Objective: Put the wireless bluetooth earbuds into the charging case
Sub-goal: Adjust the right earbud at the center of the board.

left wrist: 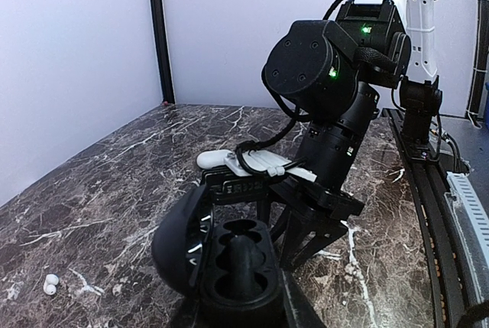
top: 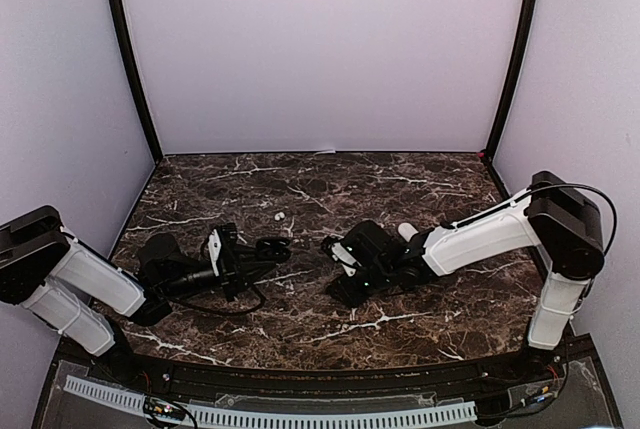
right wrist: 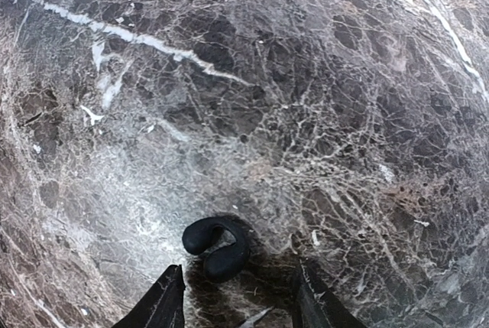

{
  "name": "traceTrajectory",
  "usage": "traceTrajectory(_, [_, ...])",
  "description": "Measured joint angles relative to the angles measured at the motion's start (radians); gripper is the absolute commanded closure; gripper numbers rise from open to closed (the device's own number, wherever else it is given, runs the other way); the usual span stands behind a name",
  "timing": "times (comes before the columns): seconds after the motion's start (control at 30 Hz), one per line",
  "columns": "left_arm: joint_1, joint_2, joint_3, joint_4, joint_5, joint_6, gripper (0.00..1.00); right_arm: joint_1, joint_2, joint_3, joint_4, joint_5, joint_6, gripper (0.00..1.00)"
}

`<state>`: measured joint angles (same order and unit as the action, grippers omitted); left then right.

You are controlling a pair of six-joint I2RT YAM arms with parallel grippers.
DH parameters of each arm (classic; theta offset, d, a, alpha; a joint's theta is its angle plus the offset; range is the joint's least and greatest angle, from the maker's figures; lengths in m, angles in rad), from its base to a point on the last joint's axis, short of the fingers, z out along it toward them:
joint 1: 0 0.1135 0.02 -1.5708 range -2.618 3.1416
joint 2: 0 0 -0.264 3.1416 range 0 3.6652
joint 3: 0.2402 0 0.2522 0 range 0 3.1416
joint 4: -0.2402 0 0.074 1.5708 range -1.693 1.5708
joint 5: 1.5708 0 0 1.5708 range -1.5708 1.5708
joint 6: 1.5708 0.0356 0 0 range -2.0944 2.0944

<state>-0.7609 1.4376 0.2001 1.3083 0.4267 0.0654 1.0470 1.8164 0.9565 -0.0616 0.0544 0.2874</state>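
Currently the left pincer [top: 250, 251] is clamped shut on the black oval charging case [left wrist: 237, 267] at bottom centre of the left wrist frame. The lid is hinged open toward frame left, and the wells face up and look empty. Judgement: the case is gripped rather than set down so it cannot slide when a bud is pressed in, and its mouth is offered to the other arm.

The right pincer [right wrist: 241, 278] points down at the dark brown marble-patterned worktop [top: 420, 189], fingers moderately apart. A small black glossy curved earbud [right wrist: 218, 248] lies on the worktop between them at bottom centre of the right wrist frame. It sits nearer the finger at frame left, and neither finger seems to touch it. Judgement: this straddle suits a pick from above, but the bud is slick and may squirt out if the close is off-centre.

The tiny white glossy earbuds [left wrist: 50, 284] lie at lower left of the left wrist frame, well apart from the case. A white oval plastic case [left wrist: 218, 160] rests mid-frame behind the right arm. No bud is seated, so the task looks early.
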Motion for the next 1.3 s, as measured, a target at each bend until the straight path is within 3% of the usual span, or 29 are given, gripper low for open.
traceTrajectory(0.23, [0.000,0.000,0.000,-0.001,0.000,0.000,0.87,0.003,0.006,0.007,-0.015,0.075,0.002,0.63])
traceTrajectory(0.5, [0.000,0.000,0.000,-0.001,0.000,0.000,0.87,0.004,0.006,0.007,-0.018,0.149,0.004,0.66])
traceTrajectory(1.3, [0.000,-0.013,0.000,-0.002,0.001,0.000,0.87,-0.014,-0.126,-0.082,-0.082,0.252,-0.017,0.63])
